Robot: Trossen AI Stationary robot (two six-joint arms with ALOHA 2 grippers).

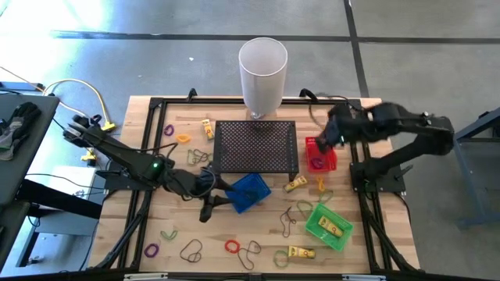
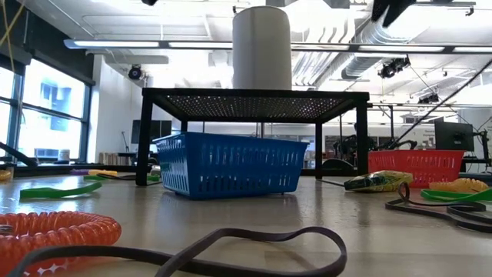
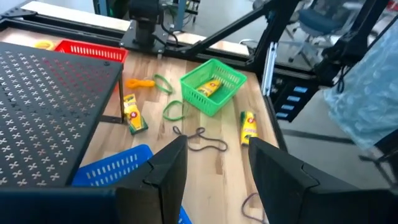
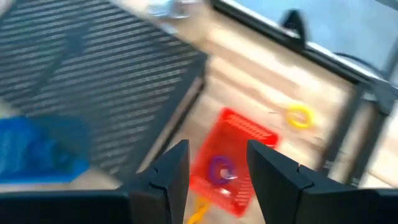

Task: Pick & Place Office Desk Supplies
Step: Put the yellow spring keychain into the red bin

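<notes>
Wooden slats make up the counter (image 1: 351,257), and over its right side the right claw (image 4: 216,163) hangs with fingers parted and empty above a red basket (image 1: 320,154) holding a purple loop (image 4: 219,168). Left of centre, the left claw (image 3: 217,163) hovers open and empty beside a blue basket (image 1: 248,192). Loose loops (image 1: 232,247) and yellow pieces (image 1: 301,252) lie scattered around the black mesh stand (image 1: 256,146), with one yellow piece in the green basket (image 1: 329,225).

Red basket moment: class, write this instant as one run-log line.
right tool: open, empty, above red basket | basket: purple loop inside | left tool: open, empty, by blue basket
</notes>
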